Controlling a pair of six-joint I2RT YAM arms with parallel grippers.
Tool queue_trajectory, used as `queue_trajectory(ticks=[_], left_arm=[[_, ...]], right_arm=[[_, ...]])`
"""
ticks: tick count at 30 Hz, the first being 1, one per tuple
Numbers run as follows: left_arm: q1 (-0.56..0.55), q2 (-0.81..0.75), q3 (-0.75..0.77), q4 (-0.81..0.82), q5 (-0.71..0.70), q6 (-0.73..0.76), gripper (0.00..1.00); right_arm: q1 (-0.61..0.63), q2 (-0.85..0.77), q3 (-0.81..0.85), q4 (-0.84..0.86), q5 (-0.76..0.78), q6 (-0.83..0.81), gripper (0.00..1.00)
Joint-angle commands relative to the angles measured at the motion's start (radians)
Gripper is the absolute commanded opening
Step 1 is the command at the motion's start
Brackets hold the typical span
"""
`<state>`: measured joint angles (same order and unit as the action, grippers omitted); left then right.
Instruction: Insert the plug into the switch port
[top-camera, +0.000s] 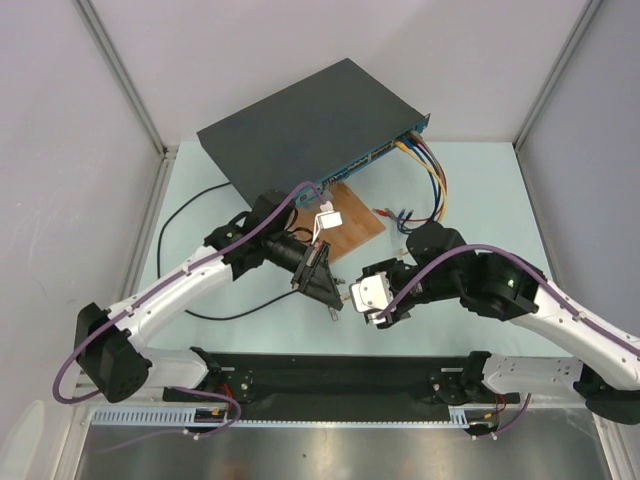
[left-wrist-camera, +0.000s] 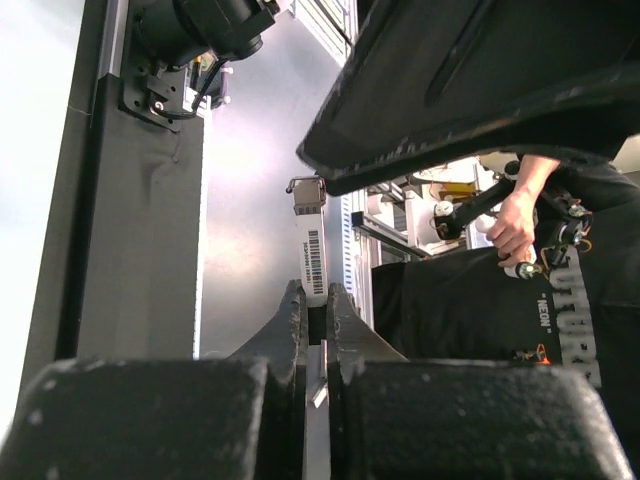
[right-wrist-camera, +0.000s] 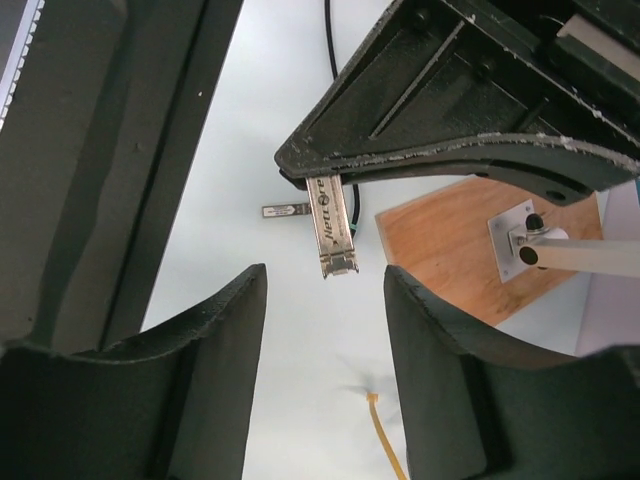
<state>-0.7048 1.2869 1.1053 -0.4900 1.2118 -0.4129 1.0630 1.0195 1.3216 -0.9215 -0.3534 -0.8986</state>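
The switch (top-camera: 300, 125) is a flat dark-grey box at the back; its port row runs along the narrow blue face (top-camera: 375, 155). A thin black cable (top-camera: 163, 235) loops on the left, and its pale plug tip is hidden near my left arm. My left gripper (top-camera: 335, 298) is shut on a small silver metal stick (left-wrist-camera: 311, 240), which sticks out past the fingertips (left-wrist-camera: 296, 305). My right gripper (right-wrist-camera: 325, 280) is open, and the stick's end (right-wrist-camera: 333, 232) hangs just beyond its jaws, not touching.
Yellow, blue and red cables (top-camera: 432, 172) run out of the blue face to the right. A wooden board (top-camera: 352, 228) with a small metal plate (right-wrist-camera: 520, 245) lies in front of the switch. A second silver stick (right-wrist-camera: 285, 211) lies on the table. A loose yellow cable end (right-wrist-camera: 372, 400) lies below.
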Motion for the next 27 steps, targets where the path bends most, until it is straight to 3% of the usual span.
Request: queue_trajectory(ticks=[1,10,16,19,20,21,25,27], left_arm=[[0.007,0.006,0.010,0.037,0.051,-0.029,0.01],[0.007,0.017,0.027,0.039,0.037,-0.043,0.00],[0.007,0.025,0.028,0.048,0.042,-0.052,0.00],[0.007,0.023,0.030,0.053,0.042,-0.052,0.00],[0.007,0.022,0.031,0.057,0.042,-0.052,0.00],[0.007,0.020,0.031,0.062,0.042,-0.046,0.04],[0.011,-0.001,0.114,-0.016,-0.015,0.071,0.60],[0.033,0.002,0.166,-0.057,-0.044,0.139,0.71]], right_arm=[[0.025,0.013,0.008,0.029,0.044,-0.022,0.54],[0.038,0.042,0.025,0.018,0.053,-0.022,0.44],[0.043,0.054,0.028,0.009,0.057,-0.039,0.31],[0.043,0.056,0.030,0.007,0.057,-0.040,0.19],[0.045,0.056,0.030,0.007,0.059,-0.042,0.05],[0.045,0.056,0.028,0.007,0.062,-0.039,0.00],[0.038,0.041,0.010,0.032,0.082,-0.005,0.00],[0.026,0.027,-0.015,0.049,0.080,0.026,0.00]])
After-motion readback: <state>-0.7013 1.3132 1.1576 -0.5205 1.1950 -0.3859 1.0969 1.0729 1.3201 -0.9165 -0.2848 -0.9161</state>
